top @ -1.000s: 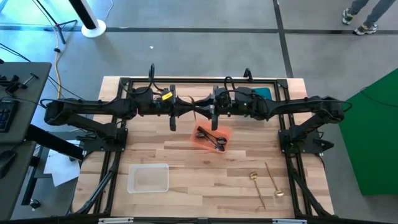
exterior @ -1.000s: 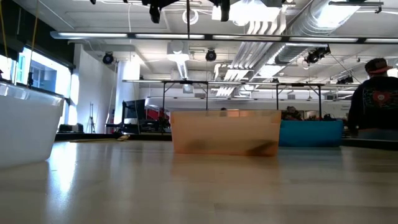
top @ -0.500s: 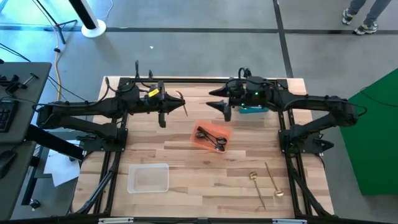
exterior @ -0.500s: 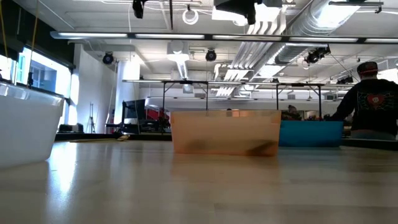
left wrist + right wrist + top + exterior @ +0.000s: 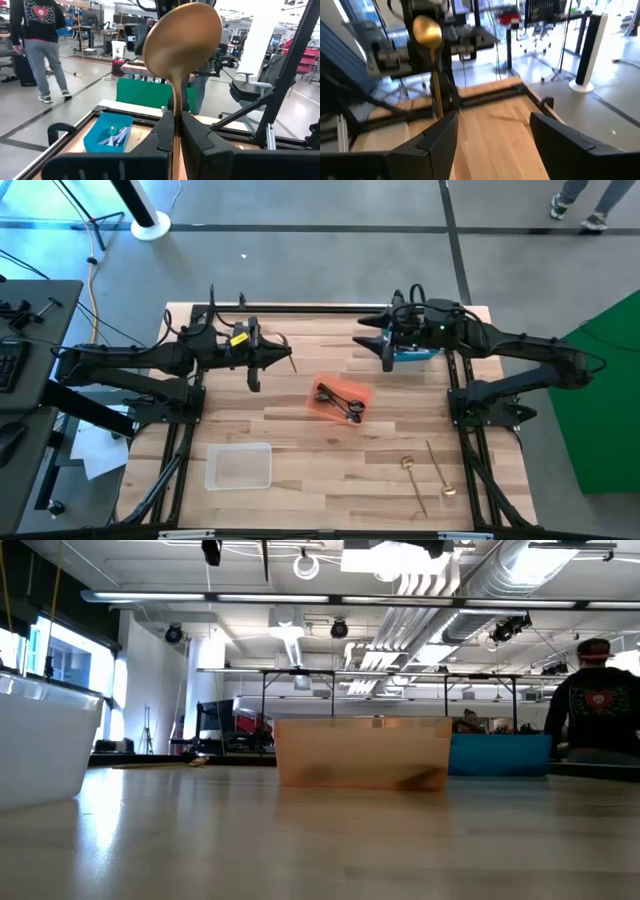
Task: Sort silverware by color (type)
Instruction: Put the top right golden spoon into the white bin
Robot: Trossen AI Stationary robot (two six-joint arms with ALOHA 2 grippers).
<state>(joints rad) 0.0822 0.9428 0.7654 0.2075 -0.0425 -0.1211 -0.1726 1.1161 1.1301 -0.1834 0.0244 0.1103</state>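
Pale wooden table (image 5: pixel 300 430) on a black frame, in a workshop with grey floor and green mat at right. Left to right, from above: clear bin (image 5: pixel 239 466), near left; left gripper (image 5: pixel 262 361), held above the far-left boards, clamped on a gold spoon (image 5: pixel 285 346); orange bin (image 5: pixel 342 401), centre, holding black silverware (image 5: pixel 341 400); right gripper (image 5: pixel 378 343), raised at far centre-right, fingers spread wide, empty; blue bin (image 5: pixel 412 354), far right; gold pieces (image 5: pixel 428 470) lying loose, near right. Both wrist views show the spoon's bowl (image 5: pixel 182 39) upright between closed fingers (image 5: pixel 197 137), the left alone also silver pieces (image 5: pixel 114 137) in the blue bin. Low view shows a standing person (image 5: pixel 596 705) beyond the table.
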